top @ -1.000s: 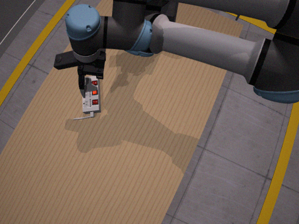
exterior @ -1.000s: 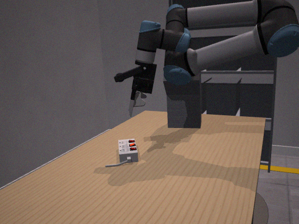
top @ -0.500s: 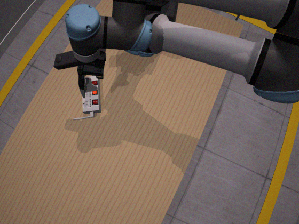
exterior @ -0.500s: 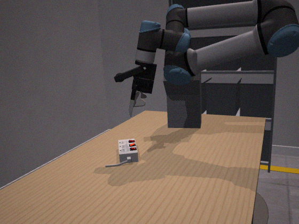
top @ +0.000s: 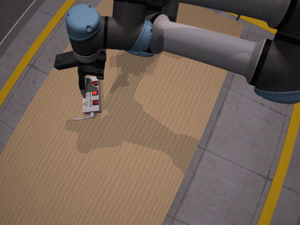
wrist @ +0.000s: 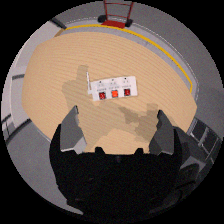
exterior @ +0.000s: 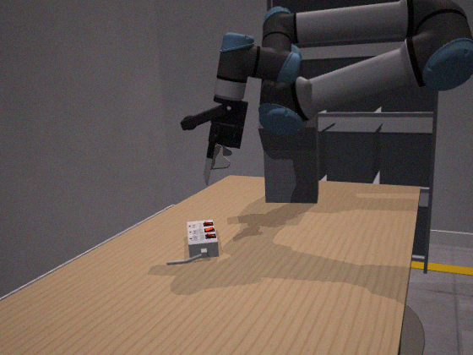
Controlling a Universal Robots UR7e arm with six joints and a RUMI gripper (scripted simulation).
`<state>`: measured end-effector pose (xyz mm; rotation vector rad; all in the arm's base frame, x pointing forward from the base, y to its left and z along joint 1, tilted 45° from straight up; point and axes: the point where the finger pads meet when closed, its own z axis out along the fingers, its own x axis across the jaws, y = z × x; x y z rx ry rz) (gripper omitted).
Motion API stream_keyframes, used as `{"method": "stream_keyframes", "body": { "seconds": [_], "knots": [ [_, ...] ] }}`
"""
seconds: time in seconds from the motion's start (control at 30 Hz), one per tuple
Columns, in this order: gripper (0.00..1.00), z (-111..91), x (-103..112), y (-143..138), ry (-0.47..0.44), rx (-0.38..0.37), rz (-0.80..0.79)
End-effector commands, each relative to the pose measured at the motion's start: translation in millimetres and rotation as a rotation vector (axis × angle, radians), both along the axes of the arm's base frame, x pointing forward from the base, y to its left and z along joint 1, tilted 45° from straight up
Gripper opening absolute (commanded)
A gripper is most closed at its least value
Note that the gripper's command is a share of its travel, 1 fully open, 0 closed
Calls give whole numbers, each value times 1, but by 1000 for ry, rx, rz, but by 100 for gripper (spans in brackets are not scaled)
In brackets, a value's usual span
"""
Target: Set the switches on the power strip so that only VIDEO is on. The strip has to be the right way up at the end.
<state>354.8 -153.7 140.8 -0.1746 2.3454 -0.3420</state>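
Observation:
A small white power strip [top: 91,99] lies on the wooden table top, switch side up, with three red rocker switches in a row. It also shows in the exterior view [exterior: 202,237] and in the wrist view [wrist: 112,89]. The middle switch glows brighter than the other two. A short grey cable [top: 83,117] comes out of its near end. My gripper [exterior: 213,165] hangs well above the strip, open and empty. In the wrist view both fingers frame the table just below the strip.
The robot's dark base column [exterior: 290,169] stands at the back of the table. A grey shelf rack [exterior: 376,144] stands behind it. Yellow floor lines [top: 281,166] run along both sides of the table.

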Motion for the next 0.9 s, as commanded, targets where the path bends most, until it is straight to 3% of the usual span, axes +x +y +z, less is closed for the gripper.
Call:
{"method": "stream_keyframes", "body": {
  "seconds": [0.0, 0.3, 0.87],
  "knots": [
    [100, 0, 0, 0, 0, 0, 0],
    [100, 4, 2, -2, -6, 38, -9],
    [100, 20, 20, -27, -27, 300, -73]
  ]
}}
